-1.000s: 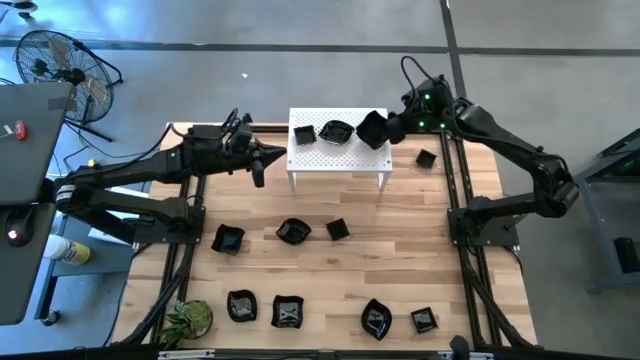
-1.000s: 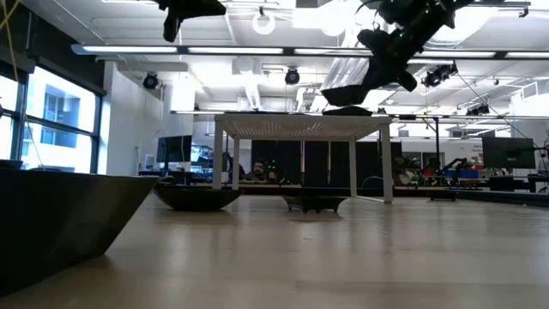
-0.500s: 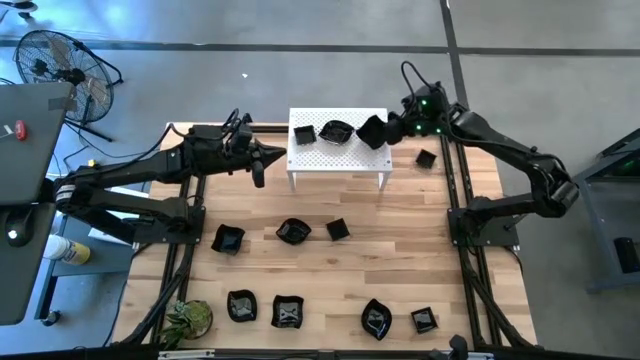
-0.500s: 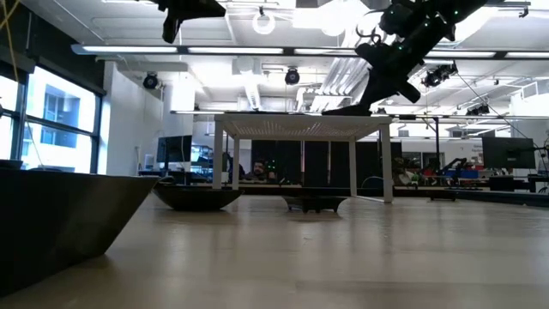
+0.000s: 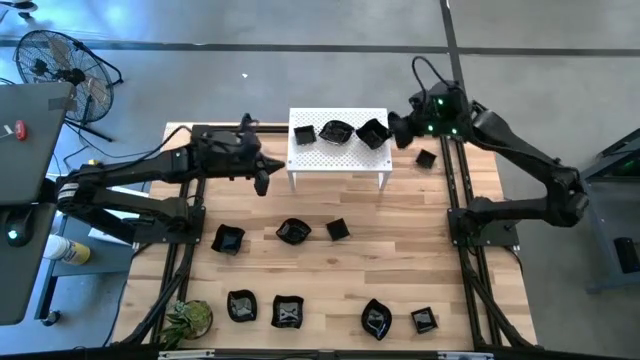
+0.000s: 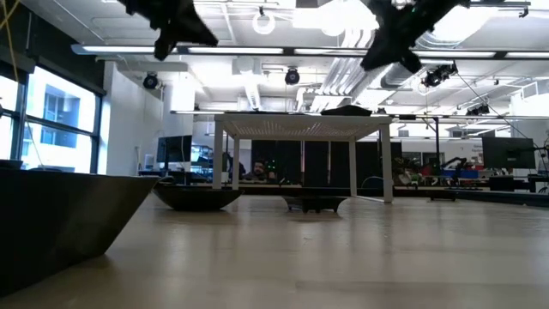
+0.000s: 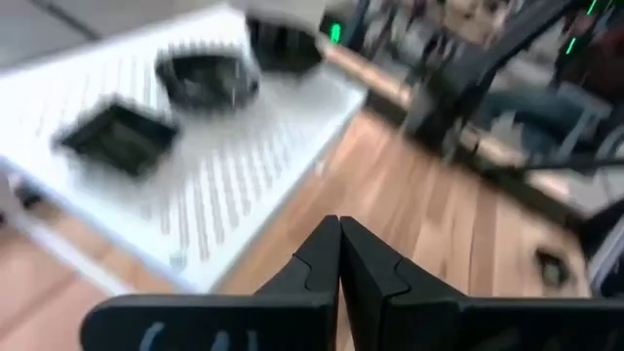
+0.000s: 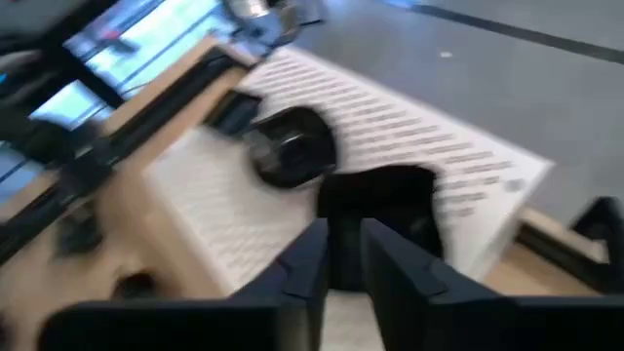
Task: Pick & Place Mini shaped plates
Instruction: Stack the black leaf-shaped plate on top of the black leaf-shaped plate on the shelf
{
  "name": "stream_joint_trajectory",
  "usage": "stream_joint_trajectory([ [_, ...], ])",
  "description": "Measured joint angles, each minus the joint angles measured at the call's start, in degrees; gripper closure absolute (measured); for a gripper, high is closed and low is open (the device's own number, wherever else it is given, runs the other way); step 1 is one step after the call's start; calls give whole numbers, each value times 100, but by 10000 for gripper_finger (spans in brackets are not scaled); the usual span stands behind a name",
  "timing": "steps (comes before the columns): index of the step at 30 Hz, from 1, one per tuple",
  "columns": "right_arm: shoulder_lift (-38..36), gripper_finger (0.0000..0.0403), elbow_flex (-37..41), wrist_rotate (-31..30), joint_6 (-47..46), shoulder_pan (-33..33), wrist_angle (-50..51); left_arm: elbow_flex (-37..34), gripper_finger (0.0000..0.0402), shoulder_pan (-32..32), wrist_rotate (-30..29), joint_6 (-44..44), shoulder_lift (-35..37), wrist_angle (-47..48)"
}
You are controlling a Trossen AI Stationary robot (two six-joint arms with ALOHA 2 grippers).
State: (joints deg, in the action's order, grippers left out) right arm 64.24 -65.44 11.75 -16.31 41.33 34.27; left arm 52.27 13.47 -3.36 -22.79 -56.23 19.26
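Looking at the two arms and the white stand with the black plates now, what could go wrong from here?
1. The glossy black square plate lies near the right edge of the white perforated stand, just in front of the right gripper. A finger catching it could push it off.
2. The left gripper, shut, hovers by the stand's left front corner. A careless move there could bump the stand.

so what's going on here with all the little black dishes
A two-arm robot is moving mini plates onto the white stand. Three plates sit on it now, the newest at its right end. The right gripper hangs just off that end, fingers slightly apart and empty. The left gripper, shut and empty, is beside the stand's left edge. Eight more plates lie on the table.
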Motion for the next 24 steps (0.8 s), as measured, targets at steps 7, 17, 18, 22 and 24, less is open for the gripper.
stream_joint_trajectory([
  [7,-537,385,353,-609,-218,-1241,80,-346,400,-240,537,117,-466,487],
  [17,-585,401,449,-1520,-362,-2230,-58,-1718,400,-455,772,-901,-558,-172],
  [18,-585,401,449,-1530,-341,-2251,-87,-1791,400,-454,803,-901,-605,-175],
  [22,-585,395,449,-1528,-289,-2264,-230,-1890,376,-450,1097,-906,-815,-340],
  [24,-585,394,449,-1529,-283,-2263,-291,-1899,356,-452,1267,-903,-970,-337],
])
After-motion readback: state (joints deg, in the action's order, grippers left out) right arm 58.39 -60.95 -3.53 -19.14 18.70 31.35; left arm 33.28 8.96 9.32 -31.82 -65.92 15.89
